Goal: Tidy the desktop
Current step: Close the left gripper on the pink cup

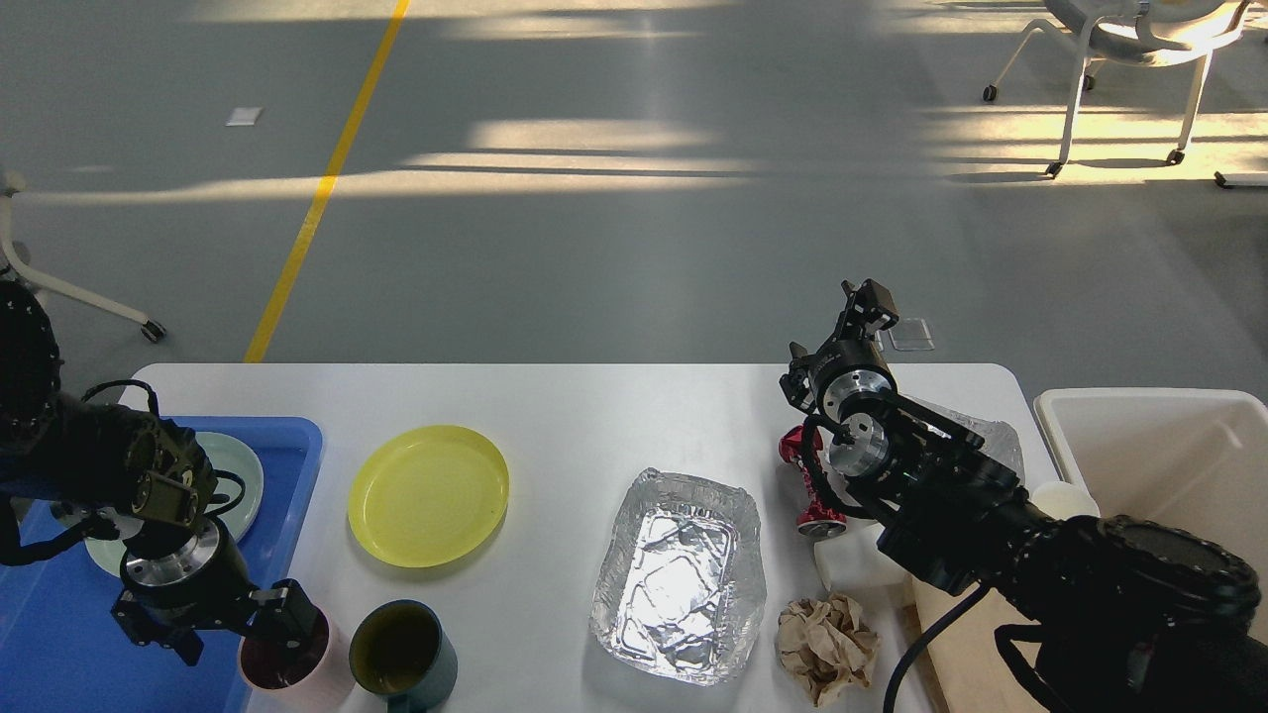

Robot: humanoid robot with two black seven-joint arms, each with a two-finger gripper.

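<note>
On the white desktop (584, 416), which fills the lower view, the left gripper (223, 634) hangs spread wide at the pink mug (297, 671), one finger over its mouth, while the right gripper (864, 309), raised past the far edge, is open too

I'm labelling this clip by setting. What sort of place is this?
Probably a robot test hall or lab, not a home: a wide grey floor with a yellow line, wheeled office chairs, and a white desktop staged with dishes and trash.
</note>
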